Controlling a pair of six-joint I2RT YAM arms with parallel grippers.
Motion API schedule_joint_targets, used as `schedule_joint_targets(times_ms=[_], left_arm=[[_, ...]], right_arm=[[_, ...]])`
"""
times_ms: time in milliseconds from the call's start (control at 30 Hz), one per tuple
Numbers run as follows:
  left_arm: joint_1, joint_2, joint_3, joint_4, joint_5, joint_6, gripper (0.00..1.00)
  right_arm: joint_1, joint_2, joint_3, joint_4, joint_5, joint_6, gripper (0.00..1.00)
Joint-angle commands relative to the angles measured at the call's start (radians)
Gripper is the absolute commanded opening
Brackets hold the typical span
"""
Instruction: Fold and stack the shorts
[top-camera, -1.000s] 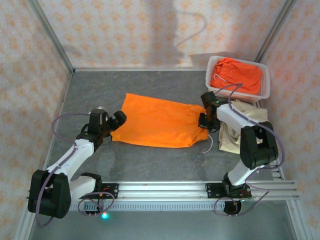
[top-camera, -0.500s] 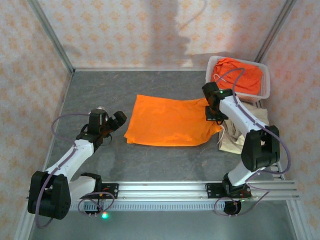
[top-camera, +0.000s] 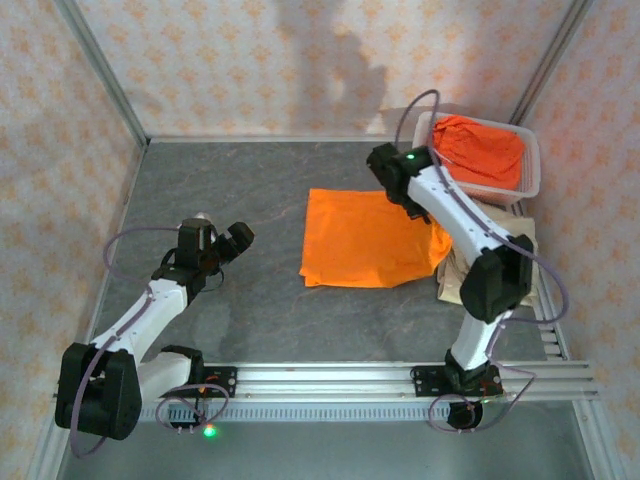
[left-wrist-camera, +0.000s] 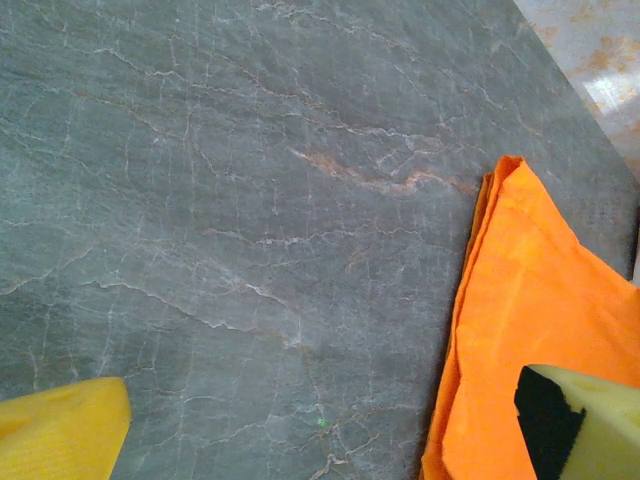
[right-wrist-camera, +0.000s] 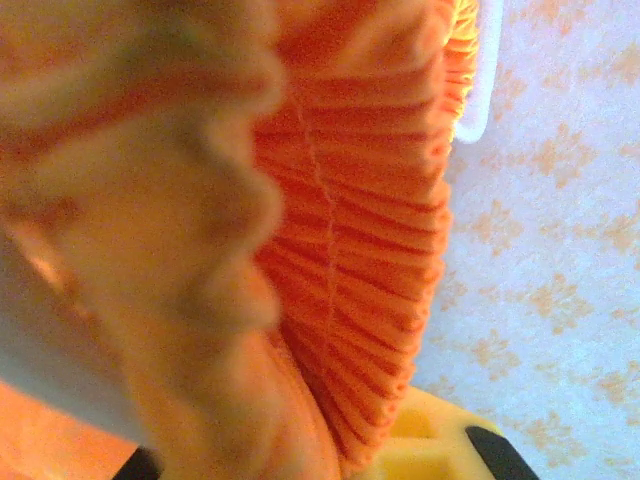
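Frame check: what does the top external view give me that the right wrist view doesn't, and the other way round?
Top external: the layout. The orange shorts lie on the table, with their far right end drawn up to the right gripper. The left gripper sits open, apart from them. A beige pair lies near the basket, which holds more orange cloth. Right wrist: close detail, with the gathered waistband bunched against a finger pad. Both: the orange shorts in the right gripper's hold.

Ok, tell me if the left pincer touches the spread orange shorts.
Apart: top external view shows bare table between left pincer and the orange shorts.
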Motion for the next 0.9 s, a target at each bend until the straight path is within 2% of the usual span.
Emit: schedule_joint_targets(times_ms=[0,200,300,367,467,500,533,600,667,800,833,867], left_arm=[[-0.003,-0.026,0.006,-0.011,-0.001,0.003,1.0],[-0.004,-0.026,0.001,-0.008,-0.001,-0.001,1.0],[-0.008,-0.022,-0.002,0.0,0.004,-0.011,1.0],[-0.009,-0.02,-0.001,0.005,0.003,-0.015,1.0],[-0.012,-0.022,0.002,0.008,0.009,-0.03,1.0],[-0.013,-0.024,0.003,0.01,0.012,-0.035,1.0],[-0.014,-0.027,0.004,0.013,0.016,-0.044,1.0],[-0.015,-0.037,0.009,0.012,0.024,-0.057,1.0],[-0.017,-0.048,0.02,0.01,0.038,-0.072,1.0],[-0.055,-0.049,0.06,0.028,0.071,-0.104,1.0],[-0.078,-0.039,0.083,0.023,0.071,-0.108,1.0],[-0.102,-0.026,0.106,0.016,0.069,-0.11,1.0]], right_arm=[[0.065,0.07,0.11,-0.159,0.109,0.106,0.0],[0.193,0.197,0.284,-0.163,-0.017,0.159,0.0],[0.249,0.262,0.377,-0.113,-0.158,0.156,0.01],[0.281,0.298,0.411,-0.043,-0.287,0.152,0.11],[0.304,0.332,0.422,0.118,-0.608,0.151,0.33],[0.304,0.325,0.415,0.187,-0.745,0.164,0.43],[0.303,0.3,0.389,0.266,-0.874,0.179,0.57],[0.299,0.219,0.312,0.41,-1.032,0.212,0.79],[0.278,0.116,0.22,0.51,-1.068,0.231,0.91],[0.159,-0.098,-0.012,0.61,-1.044,0.257,0.93],[0.118,-0.15,-0.08,0.634,-1.033,0.266,0.99],[0.083,-0.192,-0.137,0.652,-1.025,0.272,0.99]])
